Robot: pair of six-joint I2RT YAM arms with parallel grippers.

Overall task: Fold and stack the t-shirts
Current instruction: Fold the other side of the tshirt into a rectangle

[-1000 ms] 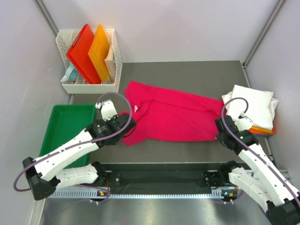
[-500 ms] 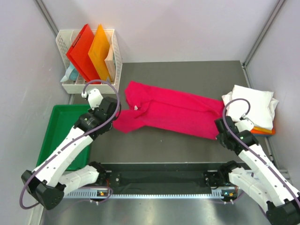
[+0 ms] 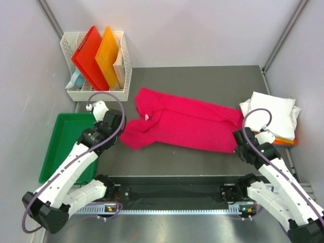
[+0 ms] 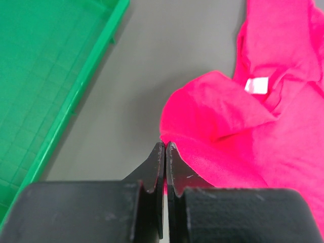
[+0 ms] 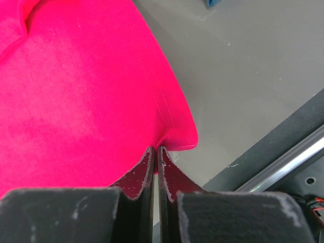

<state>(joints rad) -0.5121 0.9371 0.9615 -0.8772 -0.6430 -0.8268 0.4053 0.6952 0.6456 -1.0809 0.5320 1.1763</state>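
Pink t-shirt (image 3: 187, 124) held at both ends
Left gripper (image 4: 165, 147) pinches its left edge, right gripper (image 5: 155, 151) its right hem (both clamped on cloth).

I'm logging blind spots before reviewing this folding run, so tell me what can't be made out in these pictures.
Top view: what lies under the white t-shirt; only yellow, orange and blue edges show beneath it.
Top view: the pale blue item in the white basket, mostly behind the red folder.
Right wrist view: a blue scrap, cut off by the top edge.
Left wrist view: how much magenta t-shirt the left claw pinches; its fingers cover it.
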